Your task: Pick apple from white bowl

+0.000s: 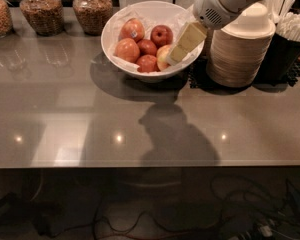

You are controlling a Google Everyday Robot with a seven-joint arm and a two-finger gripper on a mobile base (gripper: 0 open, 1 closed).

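Note:
The white bowl (pixel 111 33) stands at the back middle of the grey counter, lined with crinkled white paper and holding several apples. The apple (pixel 161 55), red with a pale yellow-green patch, lies at the bowl's right side, partly hidden. My gripper (pixel 173 59), cream coloured on a white arm, reaches down from the upper right over the bowl's right rim, and its tip is still above this apple. An orange-red apple with a sticker (pixel 132 29) and dark red apples (pixel 161 34) lie to the left of it.
A tall stack of beige disposable bowls (pixel 240 51) stands just right of the white bowl, under my arm. A black holder with white sticks (pixel 290 39) is at the far right. Three glass jars (pixel 40 10) line the back left. The counter's front edge (pixel 140 166) runs across the lower middle.

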